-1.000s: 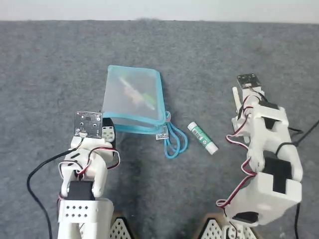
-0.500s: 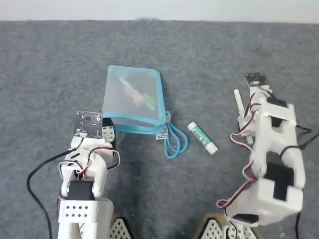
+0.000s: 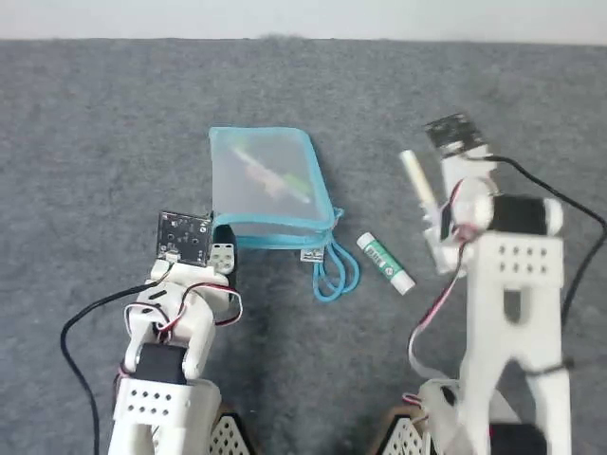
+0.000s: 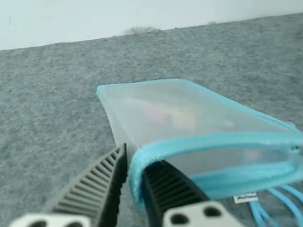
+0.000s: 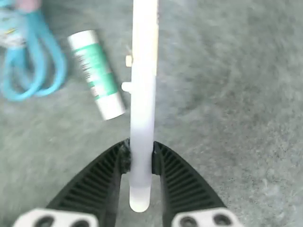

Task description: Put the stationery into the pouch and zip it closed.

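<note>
Left wrist view: left fingers [image 4: 94,189] clench the pouch [image 4: 189,118] by its blue rim, low over the bench [image 4: 47,94]. Right fingers [image 5: 97,187], on a raised, upright arm, grip a white pen [image 5: 143,71]; the glue stick [image 5: 97,75] lies just beyond their tips.

Grey felt table cover [image 3: 95,142]; white wall [image 3: 285,17] beyond.
</note>
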Robot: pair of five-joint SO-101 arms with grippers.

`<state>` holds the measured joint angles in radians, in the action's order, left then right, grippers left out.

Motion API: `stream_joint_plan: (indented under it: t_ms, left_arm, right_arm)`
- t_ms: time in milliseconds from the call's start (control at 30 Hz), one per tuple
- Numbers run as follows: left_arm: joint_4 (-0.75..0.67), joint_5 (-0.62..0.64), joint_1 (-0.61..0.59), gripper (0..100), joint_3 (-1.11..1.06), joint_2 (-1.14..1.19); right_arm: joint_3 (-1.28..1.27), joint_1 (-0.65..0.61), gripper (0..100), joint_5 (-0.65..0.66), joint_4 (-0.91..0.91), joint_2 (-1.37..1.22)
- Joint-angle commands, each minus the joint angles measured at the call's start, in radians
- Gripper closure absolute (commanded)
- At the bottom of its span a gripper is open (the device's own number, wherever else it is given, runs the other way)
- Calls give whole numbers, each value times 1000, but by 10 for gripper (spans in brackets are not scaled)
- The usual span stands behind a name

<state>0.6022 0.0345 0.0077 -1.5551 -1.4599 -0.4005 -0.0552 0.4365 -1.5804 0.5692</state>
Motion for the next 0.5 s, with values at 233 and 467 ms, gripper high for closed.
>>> stream_joint_plan:
  t_ms: [233,467]
  left_arm:
    - [-12,37,12,990,16,-12]
    - [-8,34,80,990,16,-12]
  right_arm:
    - [-77,-421,992,235,-206,340]
    - [-91,-450,992,175,-133,223]
